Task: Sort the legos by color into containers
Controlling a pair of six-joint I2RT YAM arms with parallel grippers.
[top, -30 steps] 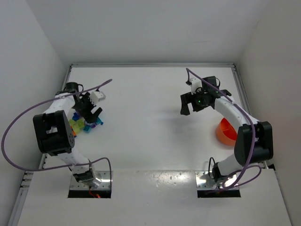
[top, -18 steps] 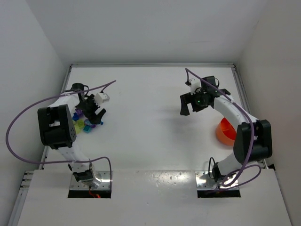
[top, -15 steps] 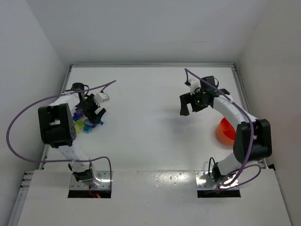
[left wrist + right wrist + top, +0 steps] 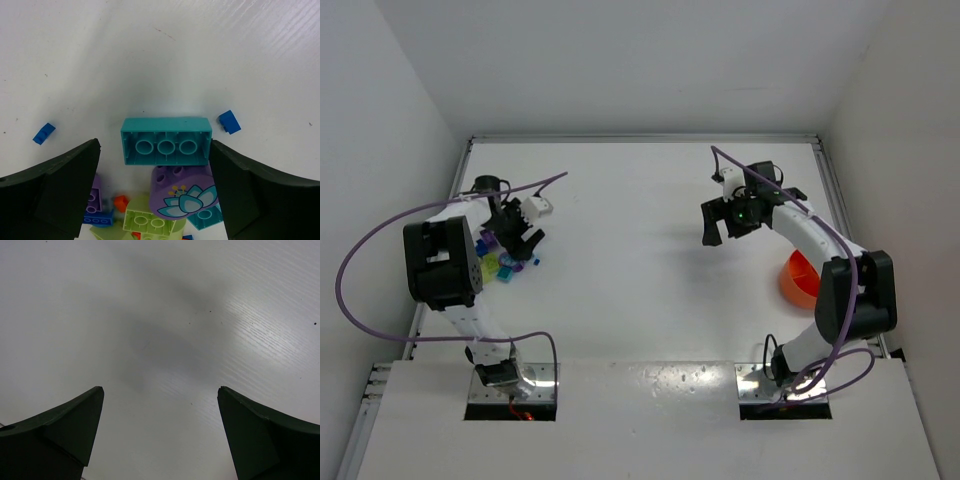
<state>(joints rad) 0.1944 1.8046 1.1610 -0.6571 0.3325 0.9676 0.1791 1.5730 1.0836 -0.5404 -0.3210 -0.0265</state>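
The legos lie in a pile (image 4: 495,262) at the table's left edge. In the left wrist view a teal brick (image 4: 166,148) lies underside up, with a purple curved brick with a flower print (image 4: 187,192), a yellow-green brick (image 4: 150,222), an orange bit (image 4: 120,202) and small blue pieces (image 4: 229,121) around it. My left gripper (image 4: 154,145) is open, its fingers either side of the teal brick and apart from it; it shows from above (image 4: 520,245). My right gripper (image 4: 730,228) is open and empty over bare table (image 4: 160,390). The orange bowl (image 4: 800,280) sits at the right, partly hidden by the right arm.
White walls close in the table on the left, back and right. The pile lies close to the left wall rail (image 4: 460,200). A purple cable (image 4: 380,240) loops out from the left arm. Another small blue piece (image 4: 44,133) lies apart from the pile.
The left arm has shifted slightly, its gripper settling over the right side of the pile. The right arm has barely moved.
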